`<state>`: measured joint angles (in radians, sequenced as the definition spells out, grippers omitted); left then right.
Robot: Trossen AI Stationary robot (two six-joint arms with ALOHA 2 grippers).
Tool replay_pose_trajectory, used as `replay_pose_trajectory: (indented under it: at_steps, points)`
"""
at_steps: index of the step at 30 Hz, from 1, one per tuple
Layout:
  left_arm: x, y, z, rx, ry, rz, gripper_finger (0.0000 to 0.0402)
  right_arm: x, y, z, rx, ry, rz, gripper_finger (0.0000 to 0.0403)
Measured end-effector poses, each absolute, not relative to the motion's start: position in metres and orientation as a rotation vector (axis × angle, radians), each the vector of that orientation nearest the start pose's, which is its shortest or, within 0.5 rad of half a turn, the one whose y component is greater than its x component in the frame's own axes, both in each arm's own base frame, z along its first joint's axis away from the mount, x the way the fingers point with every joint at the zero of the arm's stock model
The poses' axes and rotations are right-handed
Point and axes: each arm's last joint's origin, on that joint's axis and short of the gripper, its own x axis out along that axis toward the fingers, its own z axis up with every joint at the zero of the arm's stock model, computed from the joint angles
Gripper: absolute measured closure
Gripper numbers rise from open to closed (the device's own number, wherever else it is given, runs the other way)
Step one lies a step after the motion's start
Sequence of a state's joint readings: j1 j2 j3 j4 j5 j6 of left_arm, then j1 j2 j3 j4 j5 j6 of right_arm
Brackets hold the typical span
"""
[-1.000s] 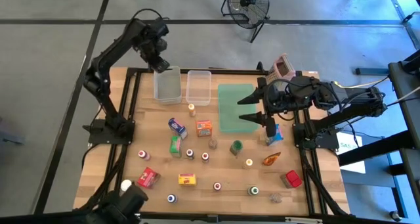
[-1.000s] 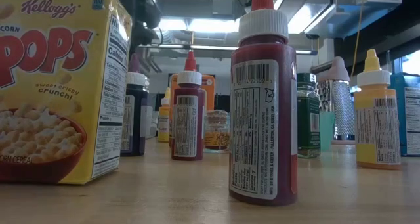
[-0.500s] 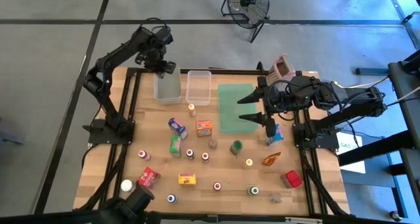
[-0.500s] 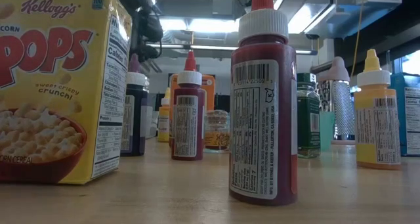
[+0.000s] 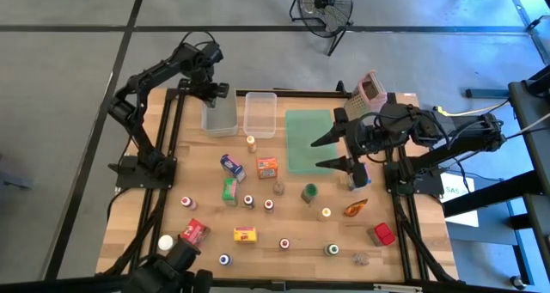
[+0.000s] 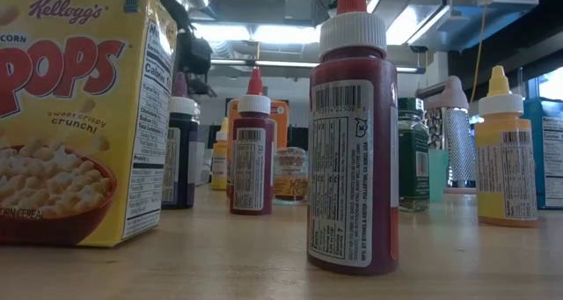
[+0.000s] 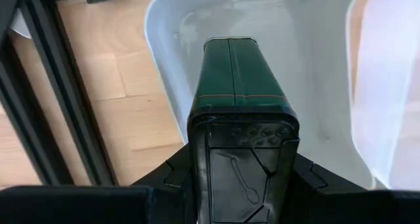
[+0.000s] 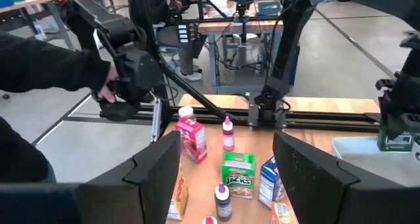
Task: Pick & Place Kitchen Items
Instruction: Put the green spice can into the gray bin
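Since a second ago the left gripper [image 5: 217,90] has been carried to the clear plastic bin [image 5: 220,114], its fingers clamped on a dark green rectangular tin [image 7: 241,106] held above it. The right gripper [image 5: 337,152] is spread open over the green tray [image 5: 302,130].

A robotics laboratory or workshop is showing here. A wooden table [image 5: 284,207] framed in black rails is standing on a bare grey concrete floor [image 5: 69,78] crossed by dark lines, with a floor fan [image 5: 325,3] sitting beyond the far edge. Far workbenches [image 8: 262,17] are carrying equipment and cables, and exposed ceiling ducts and strip lights [image 6: 255,32] are running overhead.
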<state>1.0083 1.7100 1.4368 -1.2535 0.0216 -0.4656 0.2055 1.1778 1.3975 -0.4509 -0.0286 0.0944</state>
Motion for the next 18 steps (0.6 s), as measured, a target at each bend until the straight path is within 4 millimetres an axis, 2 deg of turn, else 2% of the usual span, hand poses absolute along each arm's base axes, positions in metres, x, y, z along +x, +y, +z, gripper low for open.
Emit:
replay_pose_trajectory:
  at_steps: [10,18]
  points:
    - [0.16,0.268,0.234,-1.171,1.168,1.122,0.0272,0.233,0.051,0.437,0.074,0.244,0.228,0.0157]
    - [0.162,0.272,0.232,-1.171,1.112,1.139,0.0272,0.234,0.051,0.437,0.067,0.242,0.203,0.0157]
